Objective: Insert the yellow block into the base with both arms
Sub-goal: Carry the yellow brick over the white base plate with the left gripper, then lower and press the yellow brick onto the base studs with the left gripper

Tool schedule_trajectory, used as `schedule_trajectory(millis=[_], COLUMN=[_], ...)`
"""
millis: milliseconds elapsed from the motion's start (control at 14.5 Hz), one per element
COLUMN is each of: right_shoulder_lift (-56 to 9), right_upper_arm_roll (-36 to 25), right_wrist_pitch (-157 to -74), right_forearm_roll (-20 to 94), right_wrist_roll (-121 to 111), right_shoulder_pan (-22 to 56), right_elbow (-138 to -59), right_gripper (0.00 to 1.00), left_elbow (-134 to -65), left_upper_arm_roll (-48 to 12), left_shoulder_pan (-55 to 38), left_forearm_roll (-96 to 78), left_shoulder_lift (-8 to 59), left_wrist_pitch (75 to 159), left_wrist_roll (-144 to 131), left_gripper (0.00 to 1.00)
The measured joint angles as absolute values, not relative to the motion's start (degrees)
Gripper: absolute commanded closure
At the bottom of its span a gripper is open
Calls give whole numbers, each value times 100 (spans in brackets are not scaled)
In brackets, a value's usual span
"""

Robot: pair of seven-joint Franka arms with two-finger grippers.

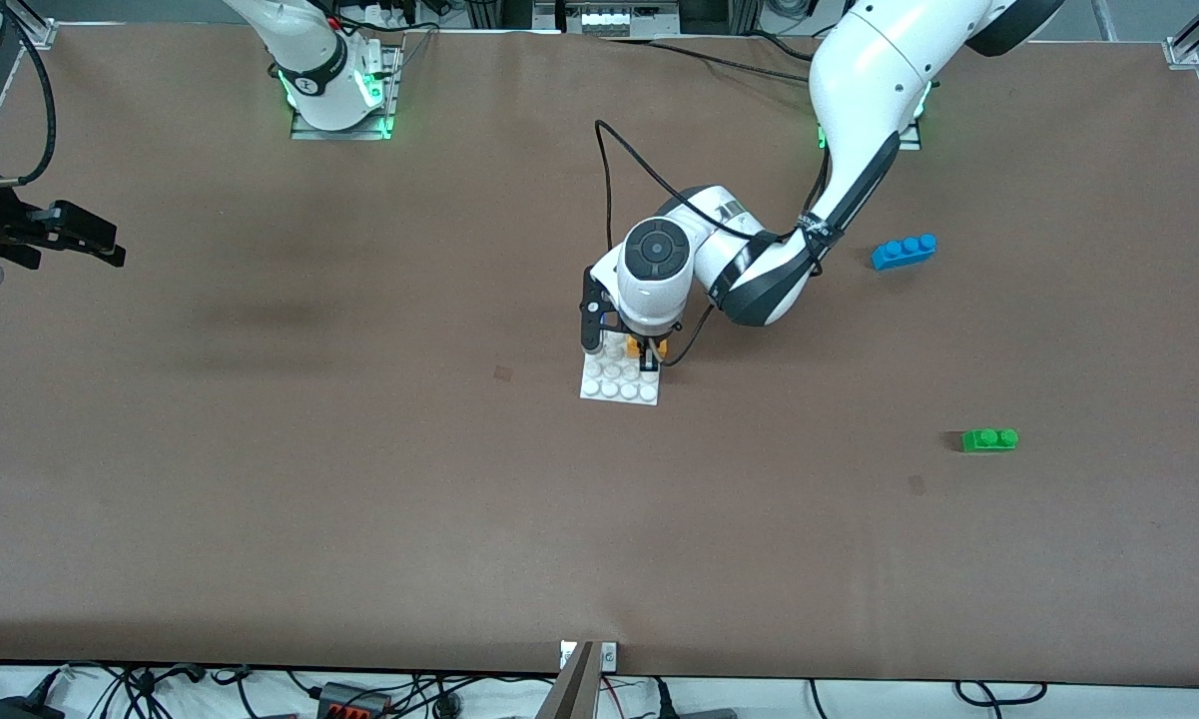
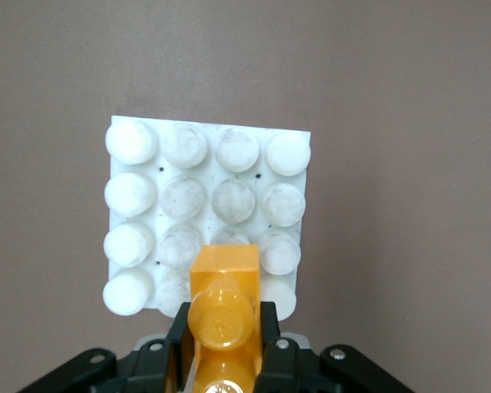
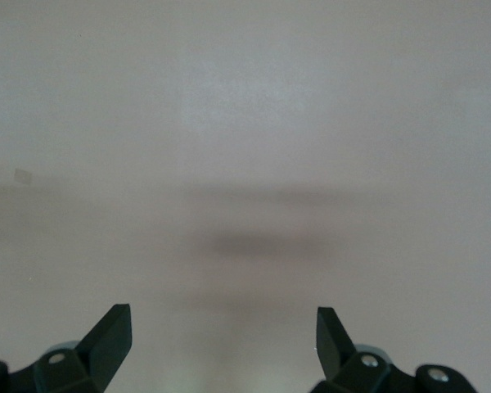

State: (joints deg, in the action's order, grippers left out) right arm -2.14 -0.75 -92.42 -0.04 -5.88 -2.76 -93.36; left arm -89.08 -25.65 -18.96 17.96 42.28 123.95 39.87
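Note:
The white studded base (image 1: 599, 393) lies flat near the middle of the table. My left gripper (image 1: 647, 356) is shut on the yellow block (image 1: 650, 349), right over the base's corner toward the left arm's end. In the left wrist view the yellow block (image 2: 222, 282) sits between the black fingers (image 2: 178, 332) of the left gripper (image 2: 222, 326), studs facing the camera, and it covers part of the base (image 2: 213, 124) at its nearest row of studs. Whether block and base touch I cannot tell. My right gripper (image 1: 72, 234) waits open over bare table at the right arm's end, its fingertips (image 3: 119, 318) wide apart around nothing (image 3: 222, 318).
A blue three-stud brick (image 1: 903, 250) lies toward the left arm's end, farther from the front camera than the base. A green two-stud brick (image 1: 989, 439) lies nearer to the camera at that same end. Brown table surface surrounds the base.

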Motion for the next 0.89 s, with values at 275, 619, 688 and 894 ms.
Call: schedule_trajectory(millis=[275, 619, 688, 894], right_shoulder_lift=[-214, -214, -214, -214], right_upper_arm_roll=[-75, -75, -75, -74], right_wrist_pitch=[-9237, -9233, -9233, -9233], right_forearm_roll=[-5, -4, -4, -4], right_wrist_roll=[-588, -588, -588, -588], right_shoulder_pan=[-276, -276, -276, -261], right_elbow=[-9336, -9336, -9337, -9337], right_gripper=[0, 0, 0, 0], left_elbow=[-8693, -8548, -8541, -8536], left_upper_arm_roll=[-2564, -2563, -2563, -2562], left_shoulder_pan=[-1953, -2119, -2146, -2175], left_forearm_roll=[1796, 1796, 1797, 1798], left_shoulder_lift=[4407, 4539, 4539, 4544], left_wrist_pitch=[12414, 12418, 12418, 12450], left_wrist_roll=[3986, 3986, 3986, 3987], left_gripper=[100, 100, 100, 100])
